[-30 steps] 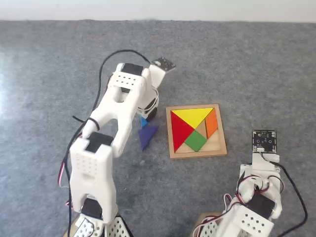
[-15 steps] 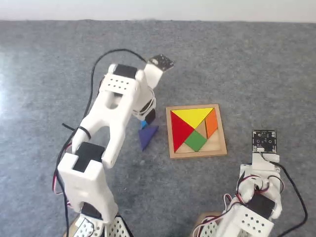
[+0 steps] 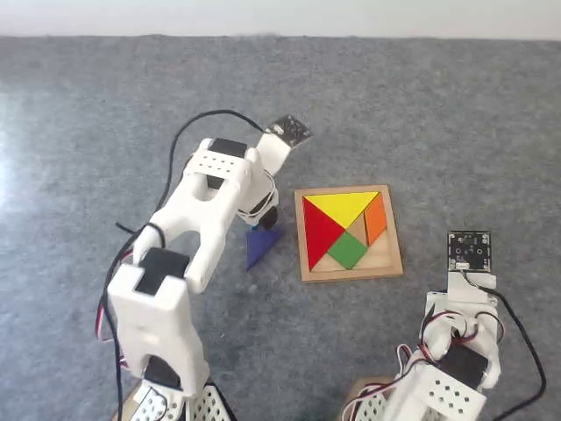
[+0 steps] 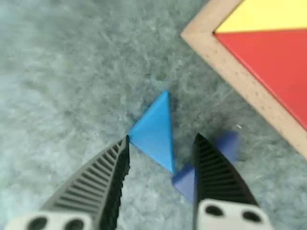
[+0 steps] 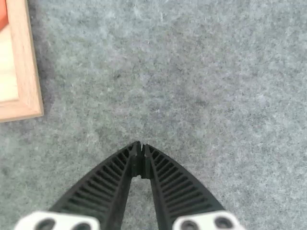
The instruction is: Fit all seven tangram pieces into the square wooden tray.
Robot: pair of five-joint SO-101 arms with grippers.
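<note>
The square wooden tray [image 3: 351,274] holds a yellow triangle [image 3: 340,207], red triangle [image 3: 317,230], green square [image 3: 348,250] and orange parallelogram [image 3: 376,219]. The left gripper [image 4: 163,139], jaws spread, has shifted over the small light-blue triangle [image 4: 154,129] beside the tray. The right gripper [image 5: 140,146] is closed.

The counter [image 3: 456,114] is covered in grey, felt-like cloth and runs to a pale wall [image 3: 280,16] at its far edge. Right of centre on it lies the square wooden tray [image 3: 354,273]. Just left of the tray lie 2 loose pieces: a light-blue triangle [image 4: 154,132] and, nearer, a dark-blue piece [image 3: 259,247], their corners meeting.
</note>
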